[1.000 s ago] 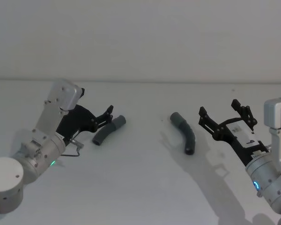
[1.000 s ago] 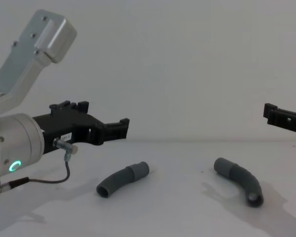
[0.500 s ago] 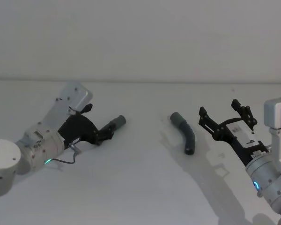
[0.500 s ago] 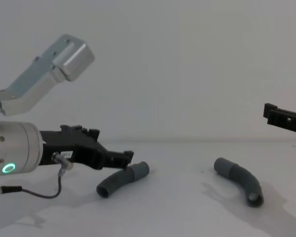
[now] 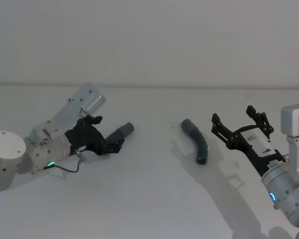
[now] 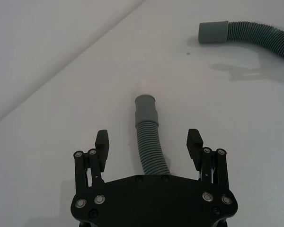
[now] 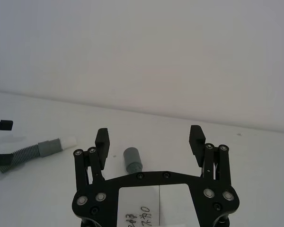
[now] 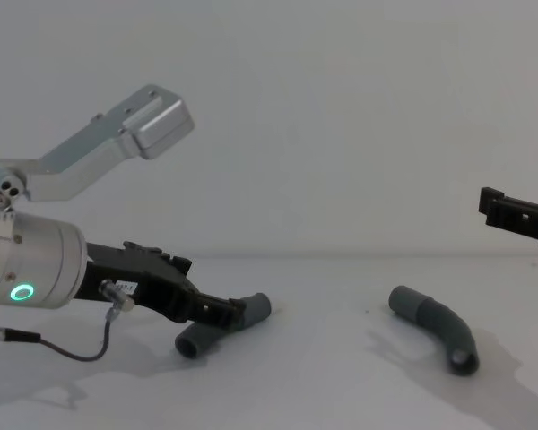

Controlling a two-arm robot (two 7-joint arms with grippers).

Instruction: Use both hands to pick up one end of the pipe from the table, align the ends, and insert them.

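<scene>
Both pairs of jaws apart: left gripper (image 6: pixel 148 140) astride one pipe piece (image 5: pixel 121 132) on the table (image 5: pixel 149 199), right gripper (image 5: pixel 232 114) raised near the other piece (image 5: pixel 197 144).

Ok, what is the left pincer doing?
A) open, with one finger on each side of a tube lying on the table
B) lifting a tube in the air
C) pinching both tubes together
A: the left pincer is open and straddles the left tube, which lies flat on the table.
</scene>
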